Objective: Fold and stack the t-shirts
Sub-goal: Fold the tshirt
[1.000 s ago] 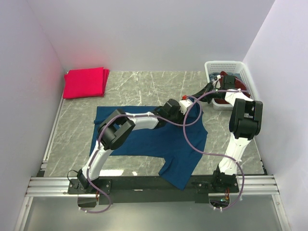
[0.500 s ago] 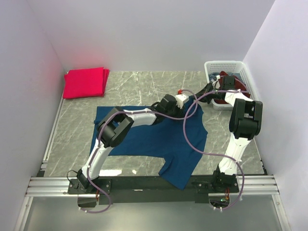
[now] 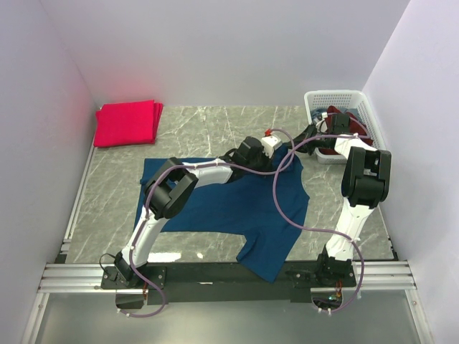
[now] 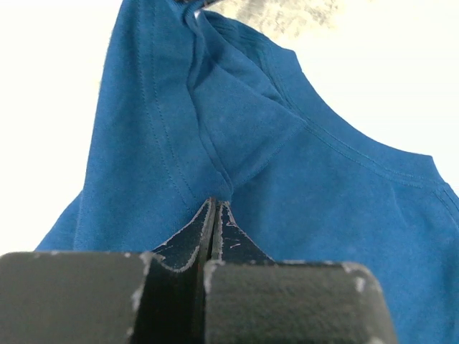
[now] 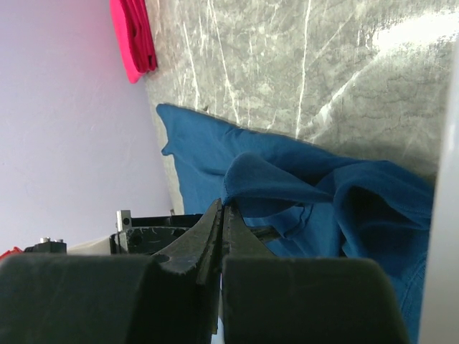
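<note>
The blue t-shirt [image 3: 237, 204] lies spread on the marble table [image 3: 208, 125], with one flap drooping past the table's near edge. At the shirt's far right corner the left gripper [image 4: 215, 204] is clamped on a pinch of cloth. The right gripper [image 5: 219, 206], jaws together, seems to nip a raised fold beside it, likely to pull that edge straight. Just beyond stands the white basket [image 3: 337, 95] holding a maroon shirt [image 3: 331, 151]. Beyond the shirt's far left corner, folded pinkish-red t-shirts [image 3: 128, 123] form the stack.

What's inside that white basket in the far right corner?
Dark maroon cloth lies in the white basket. The right arm reaches across the basket and covers much of the inside, but some blue cloth can also be seen at the basket's left end.
</note>
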